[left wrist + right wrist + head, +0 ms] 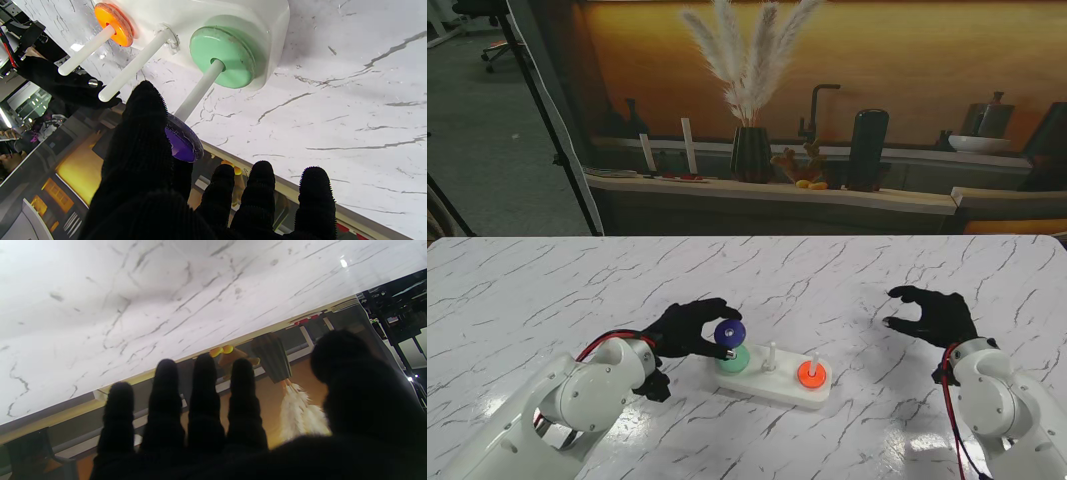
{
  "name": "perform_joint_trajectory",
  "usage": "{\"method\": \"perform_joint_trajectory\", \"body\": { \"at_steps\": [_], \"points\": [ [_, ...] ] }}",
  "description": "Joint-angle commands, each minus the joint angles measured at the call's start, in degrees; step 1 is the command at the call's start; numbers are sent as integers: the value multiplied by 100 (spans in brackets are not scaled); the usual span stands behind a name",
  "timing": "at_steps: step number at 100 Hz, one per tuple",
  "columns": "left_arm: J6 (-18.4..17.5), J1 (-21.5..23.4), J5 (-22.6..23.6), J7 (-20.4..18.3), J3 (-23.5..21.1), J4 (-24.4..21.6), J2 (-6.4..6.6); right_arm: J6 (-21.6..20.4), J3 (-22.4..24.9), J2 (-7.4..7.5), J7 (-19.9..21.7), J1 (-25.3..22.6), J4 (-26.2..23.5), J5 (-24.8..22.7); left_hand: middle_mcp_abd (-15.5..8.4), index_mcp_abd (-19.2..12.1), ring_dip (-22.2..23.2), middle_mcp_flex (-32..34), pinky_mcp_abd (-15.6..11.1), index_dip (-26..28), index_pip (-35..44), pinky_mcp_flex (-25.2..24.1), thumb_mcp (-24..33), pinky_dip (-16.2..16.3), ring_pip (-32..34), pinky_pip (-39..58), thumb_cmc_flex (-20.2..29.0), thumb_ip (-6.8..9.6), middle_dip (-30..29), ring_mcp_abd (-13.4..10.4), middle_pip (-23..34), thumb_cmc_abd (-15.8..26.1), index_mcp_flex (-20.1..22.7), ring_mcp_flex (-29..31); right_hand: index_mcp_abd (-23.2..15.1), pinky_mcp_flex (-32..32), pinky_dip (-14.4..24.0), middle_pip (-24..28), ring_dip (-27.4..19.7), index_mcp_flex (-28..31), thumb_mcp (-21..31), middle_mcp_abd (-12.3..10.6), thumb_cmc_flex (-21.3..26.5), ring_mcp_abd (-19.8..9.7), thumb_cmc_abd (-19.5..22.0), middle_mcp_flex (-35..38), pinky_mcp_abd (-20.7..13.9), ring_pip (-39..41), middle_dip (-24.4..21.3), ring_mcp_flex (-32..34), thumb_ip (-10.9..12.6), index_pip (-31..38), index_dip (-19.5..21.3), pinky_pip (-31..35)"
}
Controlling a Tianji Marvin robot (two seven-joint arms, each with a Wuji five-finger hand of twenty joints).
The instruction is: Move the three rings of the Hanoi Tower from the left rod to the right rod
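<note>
A white base [777,390] carries three white rods. The green ring [733,361] [222,56] lies at the foot of the left rod [200,91]. My left hand [689,329] [143,160] is shut on the purple ring [730,331] [182,142], pinched between thumb and a finger at the top of that left rod. The orange ring [811,375] [113,24] sits at the bottom of the right rod. The middle rod [770,355] [131,68] is bare. My right hand [932,315] [213,420] hovers open to the right of the base, holding nothing.
The marble table [547,290] stretches wide on both sides. Beyond its far edge runs a counter with a dark vase of pampas grass [750,100] and a black cylinder [867,148].
</note>
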Motion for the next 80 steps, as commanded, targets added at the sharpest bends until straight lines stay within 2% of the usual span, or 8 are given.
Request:
{"method": "perform_joint_trajectory", "body": {
  "at_steps": [1, 80],
  "points": [
    [-73, 15, 11, -78, -31, -69, 13, 2, -40, -43, -1, -25, 12, 25, -64, -375, 78, 28, 251, 257, 470, -16, 162, 25, 82, 247, 379, -90, 72, 30, 8, 454, 391, 135, 93, -19, -54, 30, 34, 81, -96, -51, 87, -18, 138, 42, 1347, 90, 11, 85, 128, 69, -15, 90],
    [-150, -378, -237, -493, 227, -264, 75, 17, -79, -47, 3, -10, 62, 68, -61, -370, 52, 32, 294, 318, 445, 1, 169, -7, 55, 286, 379, -92, 62, 1, 0, 433, 429, 120, 100, 5, -43, 38, 32, 133, -99, -49, 92, -22, 139, 60, 1342, 100, 18, 85, 128, 83, -5, 118]
  ]
}}
